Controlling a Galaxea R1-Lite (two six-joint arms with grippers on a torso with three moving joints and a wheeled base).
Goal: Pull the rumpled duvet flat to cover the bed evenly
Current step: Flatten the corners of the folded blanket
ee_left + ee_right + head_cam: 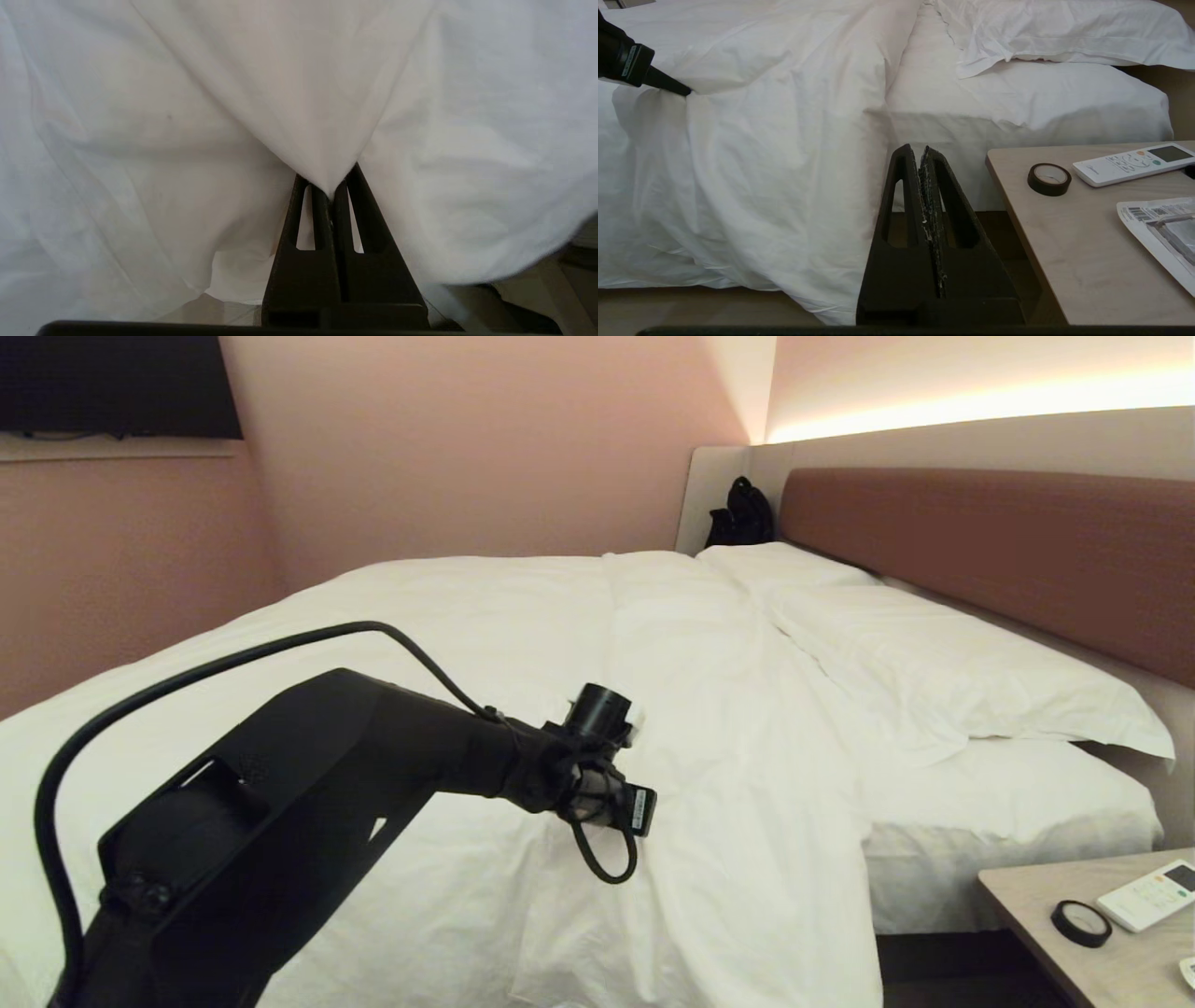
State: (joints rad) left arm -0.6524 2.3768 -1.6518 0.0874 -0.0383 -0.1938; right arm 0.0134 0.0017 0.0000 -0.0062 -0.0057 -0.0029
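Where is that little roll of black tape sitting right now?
The small black tape roll lies flat on the pale wooden bedside table at the robot's lower right, just beside the white remote control and apart from the white-sheeted bed.

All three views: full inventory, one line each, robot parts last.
duvet: 1, white, spread over the bed, its edge hanging over the near side
bed: 1, white sheet, brown headboard
pillows: 2 at least, white, along the headboard
bag: 1, black, far corner beside the headboard
bedside table: 1, beige, right of bed
tape roll: 1, black, on table
remote: 1, white, on table
printed packet: 1, on table edge
TV: 1, black, on wall
left gripper: shut on duvet
right gripper: shut, empty, beside table
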